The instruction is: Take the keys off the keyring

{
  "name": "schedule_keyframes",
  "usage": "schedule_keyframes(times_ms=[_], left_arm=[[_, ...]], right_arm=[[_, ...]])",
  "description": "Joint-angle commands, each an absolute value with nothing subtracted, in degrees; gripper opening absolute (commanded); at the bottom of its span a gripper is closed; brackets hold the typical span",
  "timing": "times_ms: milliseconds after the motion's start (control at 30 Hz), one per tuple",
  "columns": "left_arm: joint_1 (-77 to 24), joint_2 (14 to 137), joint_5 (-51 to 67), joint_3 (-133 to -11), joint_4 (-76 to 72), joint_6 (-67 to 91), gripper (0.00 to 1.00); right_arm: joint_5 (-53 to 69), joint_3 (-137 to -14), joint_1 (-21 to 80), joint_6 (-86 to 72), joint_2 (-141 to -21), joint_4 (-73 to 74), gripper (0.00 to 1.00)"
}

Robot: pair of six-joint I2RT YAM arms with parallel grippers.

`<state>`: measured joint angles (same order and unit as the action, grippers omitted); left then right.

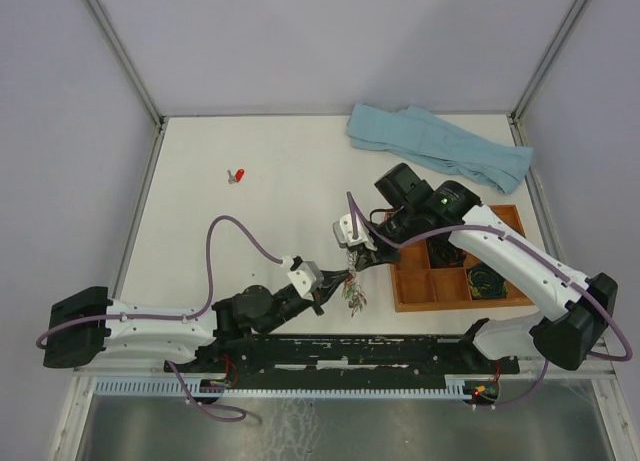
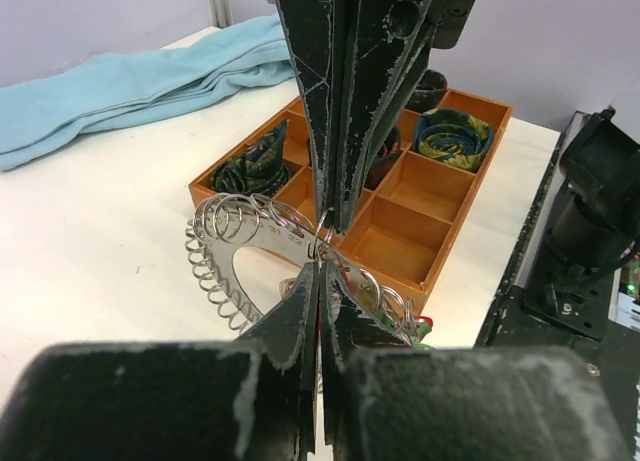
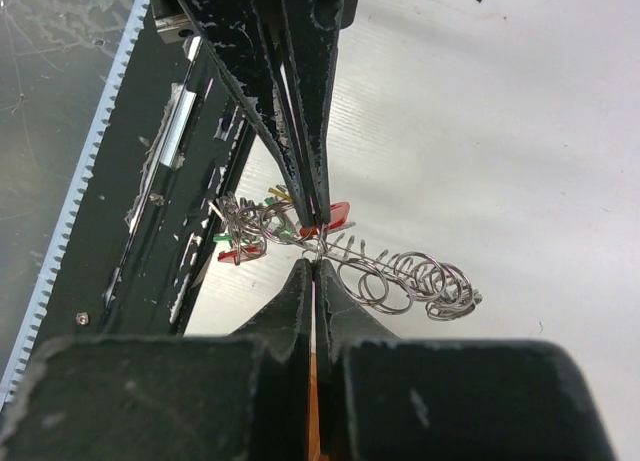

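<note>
A single red key (image 1: 238,175) lies loose on the surface (image 1: 180,211), far left. The left gripper (image 2: 318,277) has its jaws pinched shut on the keyring (image 2: 232,221), just left of the tray (image 2: 470,171). The right gripper (image 3: 313,269) has its jaws clamped on the same ring. Coloured keys (image 3: 335,213) hang from it.

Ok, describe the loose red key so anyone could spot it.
Start at the blue cloth at the table's far edge, then look left across the white top. The key lies alone there, tiny and red-headed, well away from the keyring.
</note>
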<state>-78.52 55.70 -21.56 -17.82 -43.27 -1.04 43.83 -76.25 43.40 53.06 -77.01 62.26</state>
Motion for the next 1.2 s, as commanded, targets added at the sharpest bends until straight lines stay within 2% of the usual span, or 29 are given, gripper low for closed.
schedule_keyframes(times_ms=[0,267,1167], left_arm=[[-78.7,54.8,-25.1,-18.0,-44.0,-4.9,0.03],[-78.7,54.0,-27.3,-17.8,-44.0,-8.2,0.03],[-78.8,48.5,-26.7,-16.4,-41.2,-25.3,0.03]], right_arm=[[44.7,-76.5,43.5,49.0,-76.9,58.3,0.01],[43.9,-75.9,43.5,43.4,-78.0,54.8,0.01],[49.0,-74.5,42.6,39.1,-79.0,51.2,0.01]])
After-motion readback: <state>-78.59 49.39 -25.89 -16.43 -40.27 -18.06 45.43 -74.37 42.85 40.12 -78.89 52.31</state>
